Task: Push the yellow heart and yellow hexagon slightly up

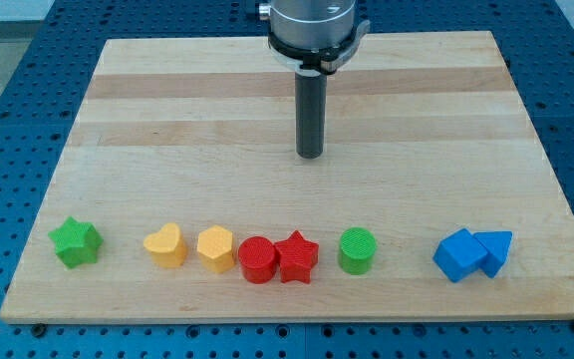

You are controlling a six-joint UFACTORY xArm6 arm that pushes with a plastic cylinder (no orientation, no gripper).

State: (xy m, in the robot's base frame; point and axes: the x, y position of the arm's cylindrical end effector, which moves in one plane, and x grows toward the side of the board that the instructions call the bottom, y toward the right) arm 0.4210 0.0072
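Eight blocks line up along the bottom edge of the wooden board [167,100]: from the bottom-left corner, a green star [76,242], the yellow heart [166,245], the yellow hexagon [215,248] just beside it, a red cylinder [257,259] touching a red star [297,257], a green cylinder [357,249], and toward the bottom-right corner a blue block [458,254], perhaps a cube or pentagon, against a blue triangle [494,250]. My tip [310,155], a plain rod end that holds nothing, stands near the board's middle, well apart from both yellow blocks, which lie below it and to the view's left.
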